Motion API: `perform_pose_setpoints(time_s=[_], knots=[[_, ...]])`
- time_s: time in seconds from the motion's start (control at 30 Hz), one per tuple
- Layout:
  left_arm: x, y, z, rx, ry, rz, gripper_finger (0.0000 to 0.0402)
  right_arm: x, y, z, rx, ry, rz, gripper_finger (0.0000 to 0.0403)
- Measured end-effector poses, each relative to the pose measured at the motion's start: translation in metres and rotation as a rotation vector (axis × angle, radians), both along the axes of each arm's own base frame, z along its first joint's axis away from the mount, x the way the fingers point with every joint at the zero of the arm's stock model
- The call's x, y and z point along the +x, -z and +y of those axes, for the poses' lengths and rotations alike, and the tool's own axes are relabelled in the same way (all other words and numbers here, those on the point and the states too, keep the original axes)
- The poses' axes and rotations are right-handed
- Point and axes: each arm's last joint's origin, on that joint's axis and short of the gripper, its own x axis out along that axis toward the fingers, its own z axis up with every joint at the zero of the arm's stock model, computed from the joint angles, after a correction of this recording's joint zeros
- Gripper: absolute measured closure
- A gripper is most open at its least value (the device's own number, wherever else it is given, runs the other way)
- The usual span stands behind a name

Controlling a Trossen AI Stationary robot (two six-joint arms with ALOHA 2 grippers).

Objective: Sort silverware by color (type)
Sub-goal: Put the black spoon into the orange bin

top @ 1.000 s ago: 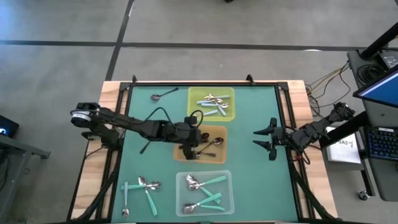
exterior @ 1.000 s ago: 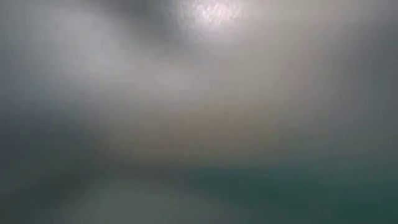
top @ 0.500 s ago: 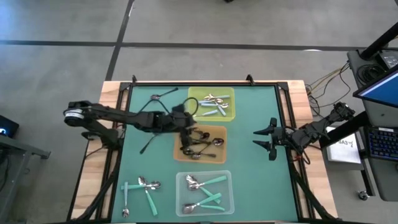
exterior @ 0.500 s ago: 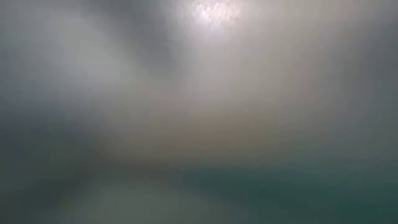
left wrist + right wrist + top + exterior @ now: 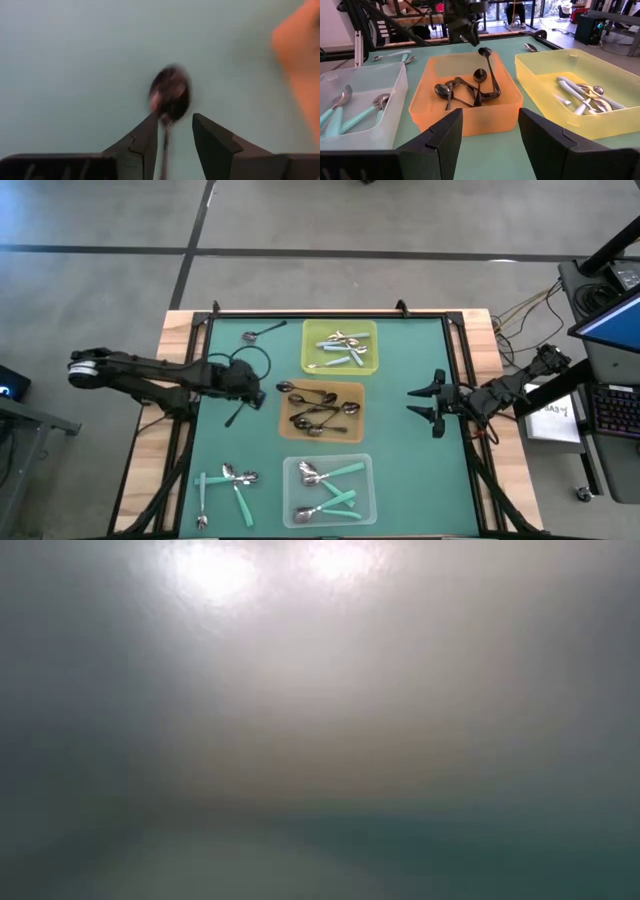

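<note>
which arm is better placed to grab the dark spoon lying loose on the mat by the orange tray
Left. The left pincer is open right over the dark spoon, fingers either side of its handle. The right pincer waits across the table, beyond the orange tray.

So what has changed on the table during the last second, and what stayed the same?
The left tool moved leftward from above the orange tray and off it. It is now over the green mat, fingers open around a dark spoon lying there, not gripping it. The tray's dark spoons are uncovered now. The right tool, open at the right edge, and the other spoons stayed as they were.
</note>
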Motion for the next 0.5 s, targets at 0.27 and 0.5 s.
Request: perform_pose_setpoints(time_s=[0.27, 0.5], knots=[[-0.004, 0.02, -0.004, -0.127, 0.027, 0.075, 0.0297, 0.0, 0.0, 0.0, 0.0, 0.0, 0.0, 0.0218], [-0.003, 0.032, -0.004, -0.129, 0.031, 0.153, 0.0297, 0.0, 0.0, 0.0, 0.0, 0.0, -0.001, 0.0218]])
